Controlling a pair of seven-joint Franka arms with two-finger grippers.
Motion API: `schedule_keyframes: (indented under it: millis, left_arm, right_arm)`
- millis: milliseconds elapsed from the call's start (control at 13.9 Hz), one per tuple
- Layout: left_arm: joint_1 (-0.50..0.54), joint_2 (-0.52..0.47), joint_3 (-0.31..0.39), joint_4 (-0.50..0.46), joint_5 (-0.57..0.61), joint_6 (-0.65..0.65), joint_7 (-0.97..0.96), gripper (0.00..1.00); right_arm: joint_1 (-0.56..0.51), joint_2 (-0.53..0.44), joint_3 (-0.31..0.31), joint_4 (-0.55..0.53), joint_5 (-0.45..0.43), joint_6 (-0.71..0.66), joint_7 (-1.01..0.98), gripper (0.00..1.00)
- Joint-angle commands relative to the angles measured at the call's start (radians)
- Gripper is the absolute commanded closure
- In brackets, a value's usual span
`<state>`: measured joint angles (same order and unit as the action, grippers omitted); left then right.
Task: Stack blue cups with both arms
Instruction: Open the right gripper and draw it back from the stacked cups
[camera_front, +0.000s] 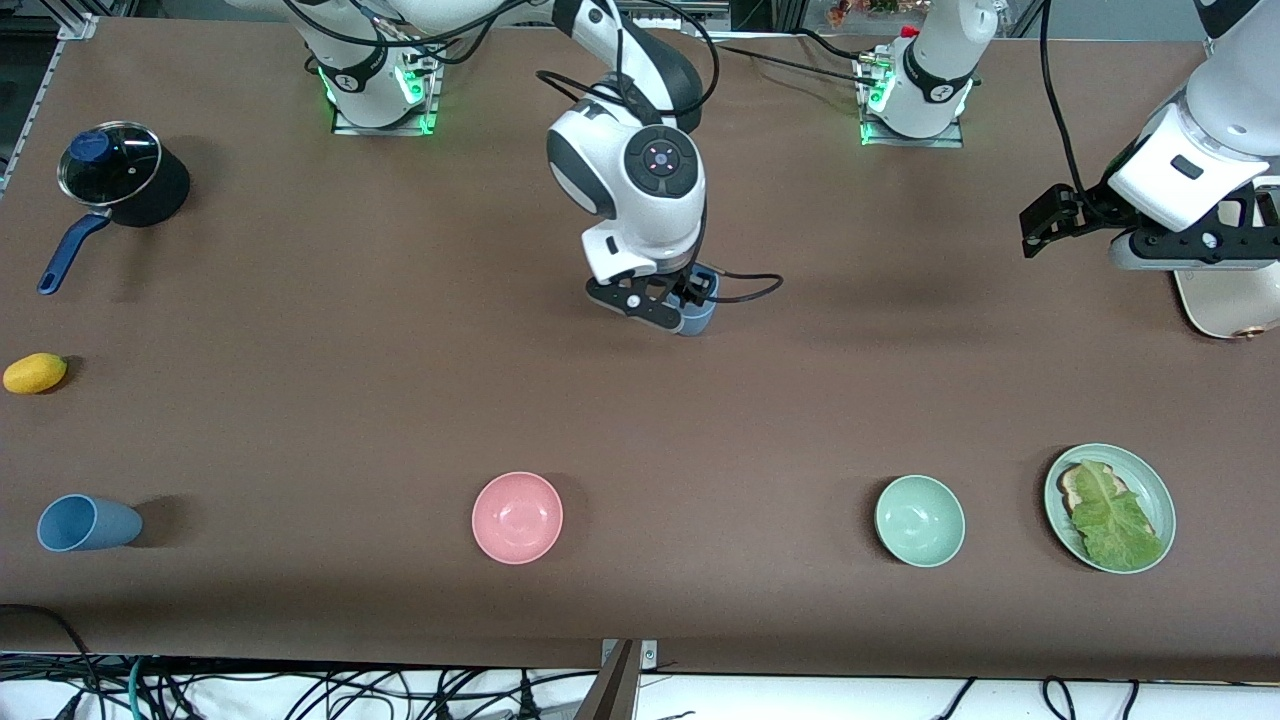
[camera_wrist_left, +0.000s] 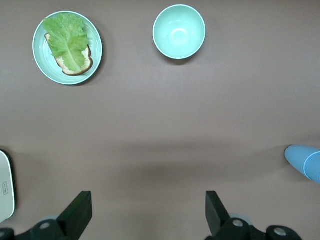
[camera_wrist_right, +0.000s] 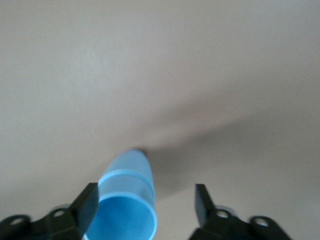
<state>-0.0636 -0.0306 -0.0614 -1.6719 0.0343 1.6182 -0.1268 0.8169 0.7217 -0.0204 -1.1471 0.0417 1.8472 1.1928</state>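
The right pincer (camera_front: 690, 297) is down at the middle of the brown tabletop (camera_front: 400, 420) with its fingers spread wide. Two upright light blue cups (camera_wrist_right: 127, 205), one nested in the other, stand between them, close against one finger (camera_wrist_right: 86, 206) with a clear gap to the other, so the pincer is around the cups but not clamped on them. In the front view the cups show just under the black fingers, resting on the tabletop.

Nearer the front camera than this pincer sit a pink bowl (camera_front: 517, 517) and a pale green bowl (camera_front: 919, 520), well apart from each other. The third blue cup (camera_front: 88, 523) lies on its side at the right arm's end of the tabletop, near the front edge. Farther along that end are a small yellow fruit (camera_front: 35, 373) and a black pot with a glass lid (camera_front: 112, 170) and a blue handle.

The left pincer (camera_wrist_left: 147, 212) waits in the air over the left arm's end, fingers wide apart and empty. Near it are a white appliance (camera_front: 1228, 300) and a green plate (camera_front: 1158, 495) carrying bread and a lettuce leaf.
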Motion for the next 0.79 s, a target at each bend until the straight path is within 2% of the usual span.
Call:
schedule_keyframes:
  millis: [0,215,574,718]
  left_arm:
    - [-0.005,0.014,0.009,0.032,-0.019,-0.021,0.024,0.00]
    - [-0.005,0.014,0.009,0.032,-0.019,-0.021,0.023,0.00]
    - [-0.005,0.014,0.009,0.032,-0.019,-0.021,0.023,0.00]
    - [-0.004,0.014,0.009,0.032,-0.019,-0.021,0.023,0.00]
  right_arm:
    - [-0.037,-0.051,-0.070,0.010,0.007,-0.083,-0.190,0.00]
    - [-0.131,-0.131,-0.079,0.007,0.006,-0.146,-0.378,0.00]
    - [-0.290,-0.251,-0.182,0.007,0.076,-0.434,-0.816,0.00]
    - [-0.369,-0.348,-0.196,-0.066,0.093,-0.456,-0.930,0.00]
